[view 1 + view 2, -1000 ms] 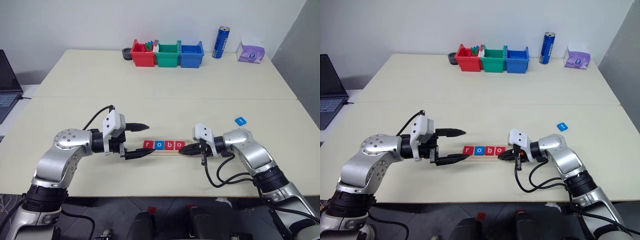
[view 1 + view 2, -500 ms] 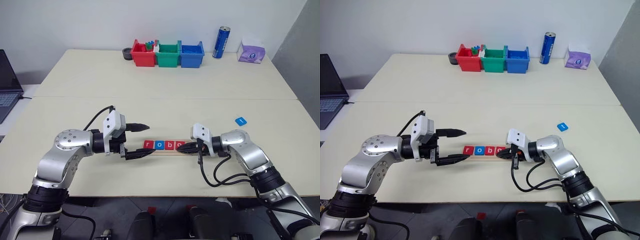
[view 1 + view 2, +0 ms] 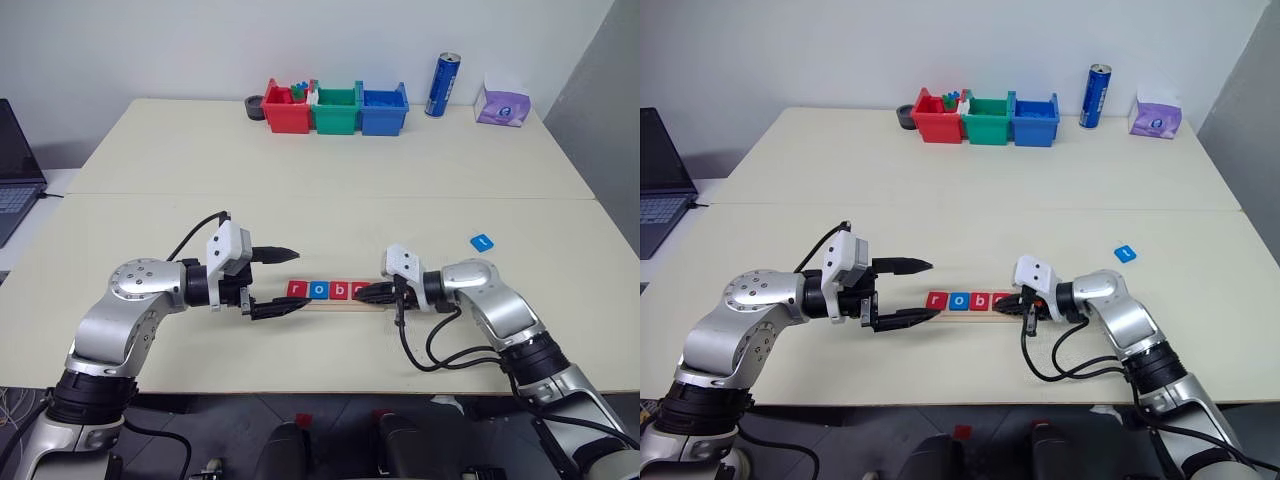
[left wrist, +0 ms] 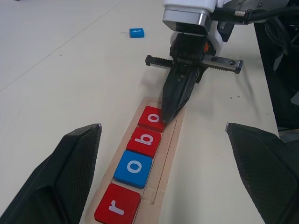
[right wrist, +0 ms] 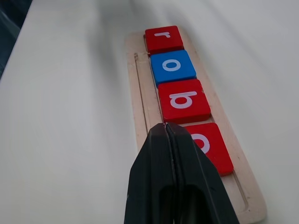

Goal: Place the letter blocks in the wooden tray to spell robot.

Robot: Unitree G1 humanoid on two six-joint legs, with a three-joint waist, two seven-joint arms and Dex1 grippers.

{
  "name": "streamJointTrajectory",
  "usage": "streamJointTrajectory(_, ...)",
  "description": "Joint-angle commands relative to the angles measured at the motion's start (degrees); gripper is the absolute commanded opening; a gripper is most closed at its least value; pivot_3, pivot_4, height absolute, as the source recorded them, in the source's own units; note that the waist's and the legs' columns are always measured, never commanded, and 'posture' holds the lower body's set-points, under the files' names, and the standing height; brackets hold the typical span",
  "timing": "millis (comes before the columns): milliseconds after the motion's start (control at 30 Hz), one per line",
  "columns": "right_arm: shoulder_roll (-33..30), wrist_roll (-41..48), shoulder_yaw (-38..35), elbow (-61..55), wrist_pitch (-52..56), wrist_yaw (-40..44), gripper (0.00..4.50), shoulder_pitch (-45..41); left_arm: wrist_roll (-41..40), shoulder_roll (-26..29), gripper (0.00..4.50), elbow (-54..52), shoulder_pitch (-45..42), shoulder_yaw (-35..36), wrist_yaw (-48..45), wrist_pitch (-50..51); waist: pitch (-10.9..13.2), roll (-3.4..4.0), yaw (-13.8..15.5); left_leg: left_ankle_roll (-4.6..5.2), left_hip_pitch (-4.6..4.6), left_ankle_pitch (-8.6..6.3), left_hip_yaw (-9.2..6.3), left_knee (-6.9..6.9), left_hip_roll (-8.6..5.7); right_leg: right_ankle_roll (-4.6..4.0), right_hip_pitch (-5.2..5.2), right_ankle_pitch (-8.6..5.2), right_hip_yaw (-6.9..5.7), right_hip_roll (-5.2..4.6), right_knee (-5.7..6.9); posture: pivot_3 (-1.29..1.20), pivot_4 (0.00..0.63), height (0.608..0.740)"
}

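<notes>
The wooden tray (image 4: 170, 154) lies on the table in front of me. In it stand letter blocks in a row: a red r (image 3: 296, 289), a blue o (image 3: 318, 290), a red b (image 3: 339, 290) and a red o (image 5: 219, 154). My right gripper (image 5: 166, 125) is shut, and its tips rest at the edge of that last red o. My left gripper (image 3: 288, 280) stands open at the tray's left end, holding nothing. A blue letter block (image 3: 481, 241) lies loose on the table, off to the right beyond my right arm.
Red (image 3: 285, 108), green (image 3: 336, 110) and blue (image 3: 383, 110) bins stand at the table's far edge, with a black round thing (image 3: 254, 106) beside the red one. A blue can (image 3: 442, 84) and a purple tissue pack (image 3: 500, 102) stand further right. A laptop (image 3: 14, 160) sits at the left.
</notes>
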Motion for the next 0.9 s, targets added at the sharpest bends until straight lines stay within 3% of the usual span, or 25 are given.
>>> streamJointTrajectory(33, -1.49, 2.62, -2.68, -2.99, 2.07, 1.26, 0.04, -1.92, -0.03, 0.32, 4.50, -1.01, -0.46, 0.56, 0.06, -0.78, 0.00, 0.00, 0.00, 0.00, 0.00, 0.00, 0.00, 0.00, 0.00, 0.00, 0.00, 0.00, 0.00, 0.00, 0.00, 0.00, 0.150, 0.740)
streamJointTrajectory(267, -3.68, 1.55, -3.22, 0.43, 0.15, 1.83, 0.04, -2.96, -0.02, 0.23, 4.50, -1.27, -0.15, 0.29, -0.03, -0.72, 0.00, 0.00, -0.01, 0.00, 0.00, 0.00, 0.01, 0.00, -0.01, 0.00, 0.00, 0.00, 0.00, 0.00, -0.01, 0.00, 0.150, 0.740)
streamJointTrajectory(300, -4.02, 1.12, -3.02, 1.15, -0.50, 1.95, 0.20, -3.00, 0.03, 0.18, 4.50, -1.17, -0.35, 0.19, -0.03, -0.70, 0.00, 0.00, -0.01, 0.00, 0.00, 0.00, 0.01, 0.00, -0.01, 0.00, 0.00, 0.00, 0.00, 0.00, 0.00, 0.00, 0.150, 0.740)
streamJointTrajectory(400, -4.53, 0.18, -2.56, 3.32, -2.10, 1.85, 0.89, -3.07, 0.09, 0.21, 4.50, -0.97, -0.66, 0.11, -0.13, -0.68, 0.00, 0.00, -0.01, 0.00, 0.00, 0.00, 0.02, 0.00, -0.01, 0.00, 0.00, 0.00, 0.01, 0.00, -0.01, 0.00, 0.150, 0.740)
streamJointTrajectory(600, -4.15, -0.94, -2.29, 5.94, -4.13, 1.60, 3.05, -2.95, 0.06, 0.48, 4.50, -1.20, -0.28, 0.22, -0.29, -0.59, 0.00, 0.00, -0.01, 0.00, 0.00, 0.00, 0.03, 0.00, -0.01, 0.00, 0.00, 0.00, 0.01, 0.00, -0.01, 0.00, 0.150, 0.740)
streamJointTrajectory(733, -3.57, -0.90, -2.24, 6.16, -4.24, 1.45, 2.87, -2.62, 0.09, 0.68, 4.50, -0.98, -0.52, 0.34, -0.43, -0.55, 0.00, 0.00, -0.01, 0.00, 0.00, 0.00, 0.02, 0.00, 0.00, 0.00, 0.00, 0.00, 0.01, 0.00, -0.01, 0.00, 0.150, 0.740)
streamJointTrajectory(833, -3.12, -0.88, -2.26, 6.36, -4.32, 1.33, 2.06, -2.67, 0.18, 0.72, 4.50, -0.78, -0.71, 0.34, -0.48, -0.62, 0.00, 0.00, -0.01, 0.00, 0.00, 0.00, 0.02, 0.00, 0.00, 0.00, 0.00, 0.00, 0.01, 0.00, 0.00, 0.00, 0.150, 0.740)
streamJointTrajectory(900, -2.86, -0.90, -2.26, 6.35, -4.42, 1.28, 1.29, -2.70, 0.22, 0.68, 4.50, -0.71, -0.81, 0.29, -0.47, -0.65, 0.00, 0.00, -0.01, 0.00, 0.00, 0.00, 0.02, 0.00, 0.00, 0.00, 0.00, 0.00, 0.01, 0.00, 0.00, 0.00, 0.150, 0.740)
